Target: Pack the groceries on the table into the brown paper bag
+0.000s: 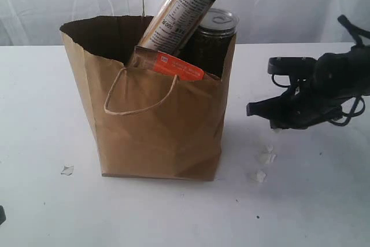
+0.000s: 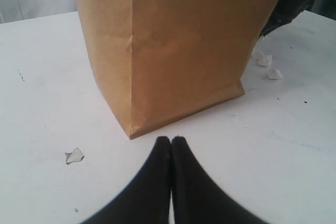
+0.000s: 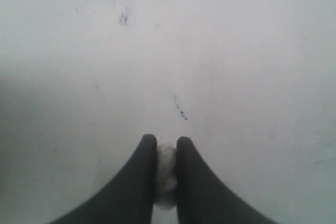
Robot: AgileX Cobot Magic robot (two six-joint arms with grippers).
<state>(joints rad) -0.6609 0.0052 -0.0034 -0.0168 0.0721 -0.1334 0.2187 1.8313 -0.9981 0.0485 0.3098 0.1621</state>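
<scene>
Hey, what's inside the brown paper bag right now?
Poking out of the brown paper bag: the long pasta packet leaning up, a dark pull-tab can beside it, and an orange pouch at the near rim. Its paper walls hide anything lower down.

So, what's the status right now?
Left gripper shut, empty. Right gripper pinching a white crumb. Brown paper bag upright, groceries inside. Loose crumbs beside it.

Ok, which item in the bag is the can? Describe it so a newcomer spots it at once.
Start at the brown paper bag. Three items poke from its open top; the can stands at the right-hand end, behind the orange pouch and beside the leaning pasta packet. It alone stands upright, a dark cylinder with a shiny pull-tab lid.
</scene>
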